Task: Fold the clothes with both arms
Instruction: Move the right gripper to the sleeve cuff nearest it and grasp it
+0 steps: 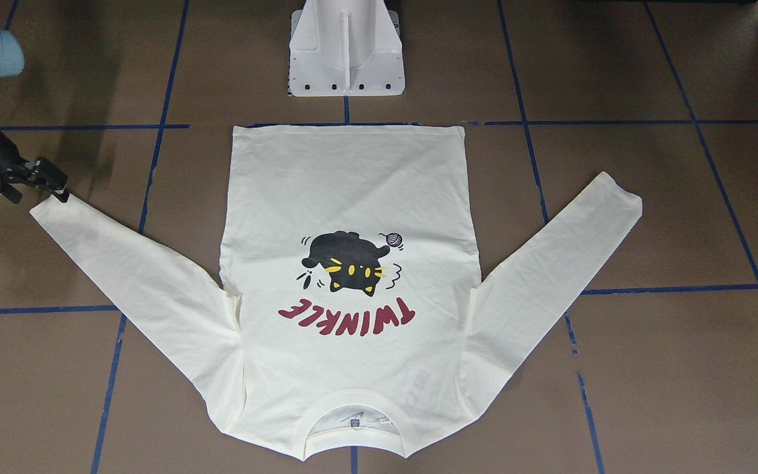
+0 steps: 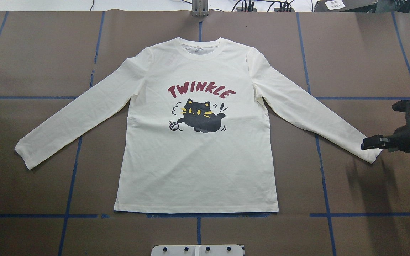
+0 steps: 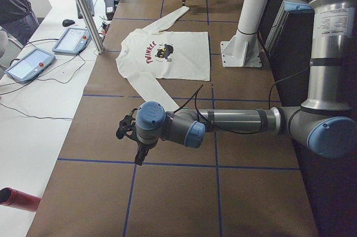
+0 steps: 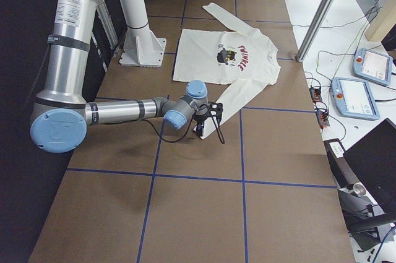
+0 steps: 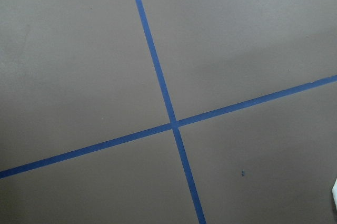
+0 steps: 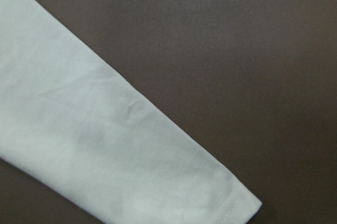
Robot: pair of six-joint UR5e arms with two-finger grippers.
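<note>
T-shirt (image 2: 198, 160) hem nearest, collar far (print up); sleeves splayed sideways.

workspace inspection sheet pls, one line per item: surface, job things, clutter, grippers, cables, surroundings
surface: brown table cover marked with a blue tape grid, flat.
job's things: cream T-shirt lying flat, print up, both sleeves spread, collar away from the robot, not yet folded.
clutter: nothing seen on the table cover.
grippers: right gripper at the cuff of the sleeve on the robot's right, open; left gripper over bare table beyond the other cuff, state unclear.
cables: black cable looping along the left arm's wrist; wires on the side bench.
surroundings: white pedestal, two teach pendants, a red cylinder, part of a person.
</note>
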